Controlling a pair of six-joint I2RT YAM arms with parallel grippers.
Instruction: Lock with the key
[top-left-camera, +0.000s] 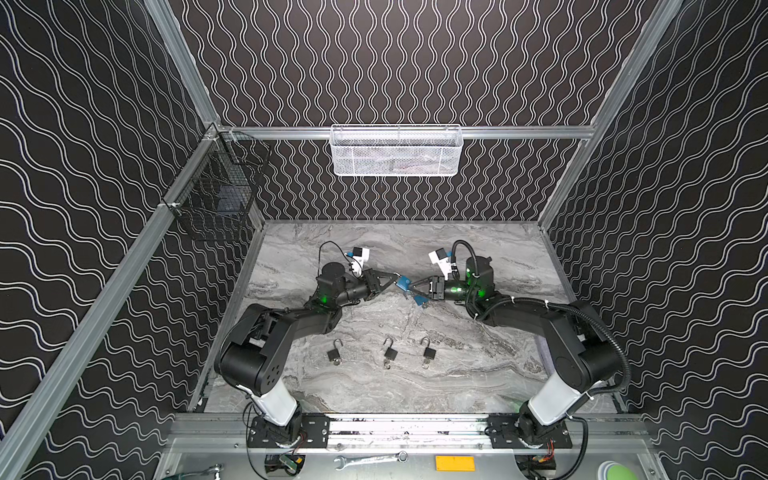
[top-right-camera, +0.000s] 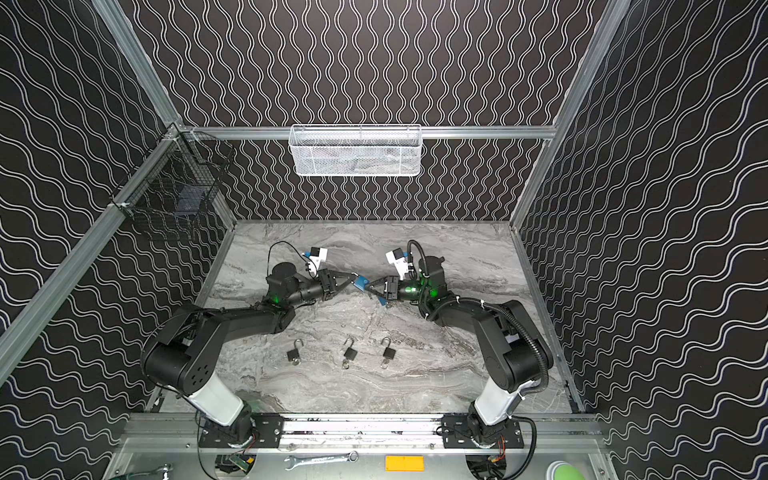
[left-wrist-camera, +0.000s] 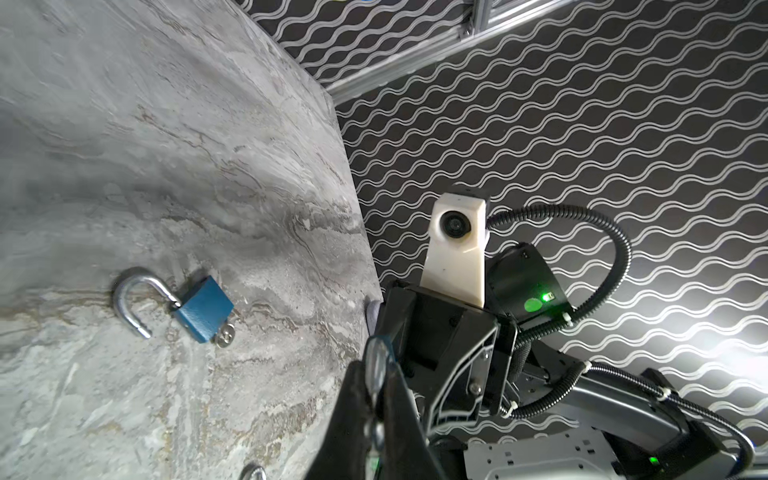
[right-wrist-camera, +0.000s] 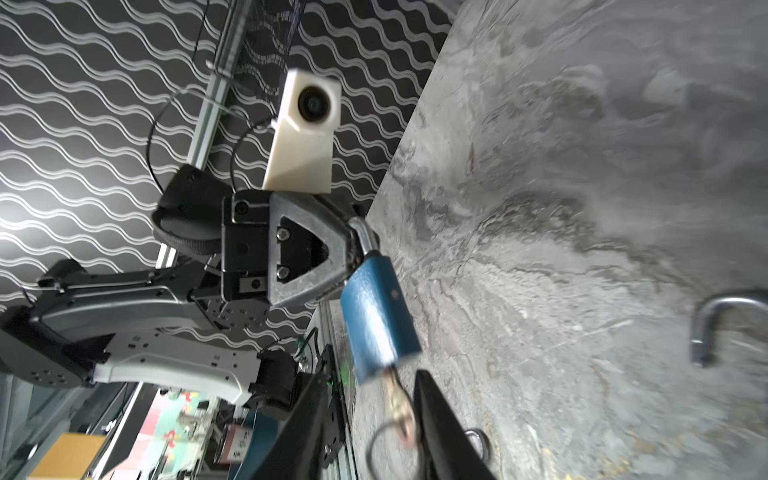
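Observation:
A blue padlock (top-left-camera: 402, 284) (right-wrist-camera: 378, 316) hangs in the air mid-table, and my left gripper (top-left-camera: 394, 276) (left-wrist-camera: 376, 374) is shut on its silver shackle (right-wrist-camera: 363, 237). A brass key (right-wrist-camera: 399, 403) with a wire ring sticks out of the padlock's bottom. My right gripper (top-left-camera: 412, 286) (right-wrist-camera: 370, 380) is open, its fingers on either side of the key; the key lies close against one finger (right-wrist-camera: 432, 407). Another blue padlock (left-wrist-camera: 203, 307) (top-left-camera: 420, 301) lies on the table below, with its shackle (left-wrist-camera: 133, 299) swung open and a key (left-wrist-camera: 224, 334) in it.
Three black padlocks (top-left-camera: 334, 354) (top-left-camera: 390, 353) (top-left-camera: 429, 353) with open shackles lie in a row nearer the front. A white mesh basket (top-left-camera: 395, 151) hangs on the back wall and a black wire basket (top-left-camera: 216, 187) on the left wall.

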